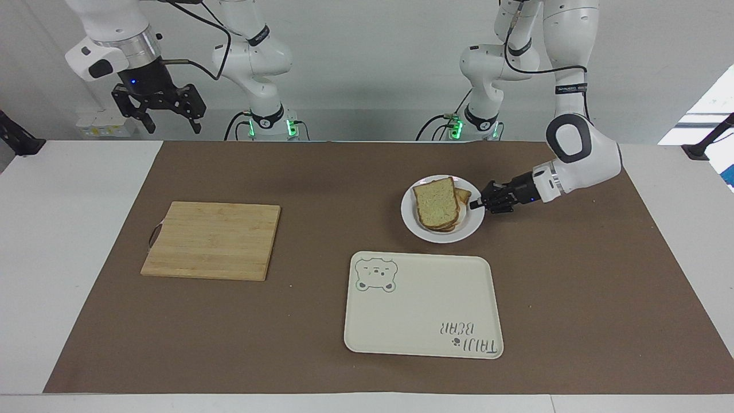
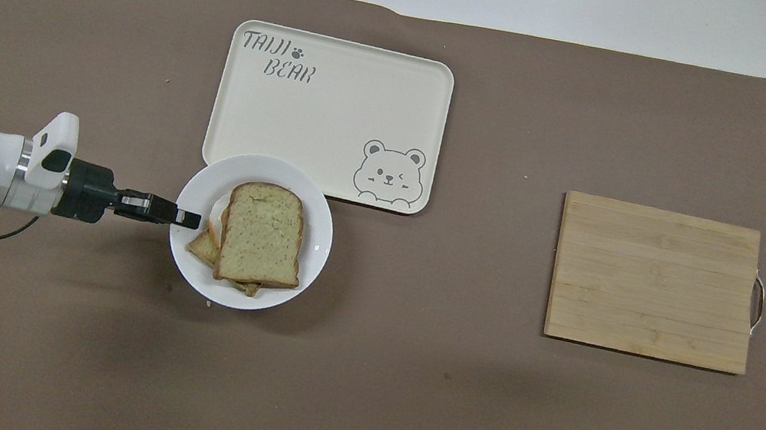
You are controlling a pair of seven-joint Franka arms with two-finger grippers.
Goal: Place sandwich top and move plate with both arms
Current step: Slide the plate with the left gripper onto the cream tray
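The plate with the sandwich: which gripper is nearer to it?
Left. The left gripper is at the rim of the plate, at its left-arm end. The right gripper hangs high over the right arm's end of the table, waiting.

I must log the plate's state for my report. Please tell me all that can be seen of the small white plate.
The plate is small, round, white and glossy, like glazed ceramic. It carries a stacked sandwich with the sandwich top uppermost. The left gripper grips its rim at the left arm's end. In the overhead view its rim overlaps a corner of the bear-printed tray; whether it is lifted or touching there cannot be told.
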